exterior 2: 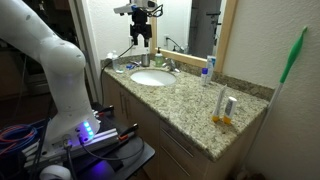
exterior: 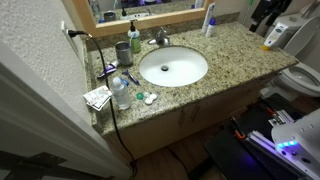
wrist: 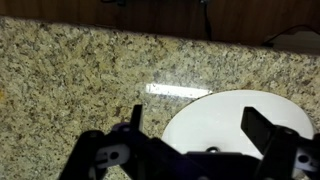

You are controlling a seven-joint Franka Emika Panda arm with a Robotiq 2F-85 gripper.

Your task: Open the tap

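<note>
The tap (exterior: 160, 38) is a small silver faucet at the back rim of the white oval basin (exterior: 172, 67), and it shows in both exterior views (exterior 2: 170, 65). My gripper (exterior 2: 141, 38) hangs well above the basin (exterior 2: 150, 78), nearer its front than the tap. In the wrist view the gripper (wrist: 200, 125) is open and empty. Its two dark fingers straddle the basin's edge (wrist: 230, 115) and the speckled granite counter (wrist: 80, 70). The tap is out of the wrist view.
A green soap dispenser (exterior: 135, 38) and a grey cup (exterior: 122, 52) stand beside the tap. Small bottles and toiletries (exterior: 120, 92) crowd one end of the counter. A white bottle (exterior: 209, 20) stands at the back, and a yellow and white object (exterior 2: 225, 108) sits at the far end.
</note>
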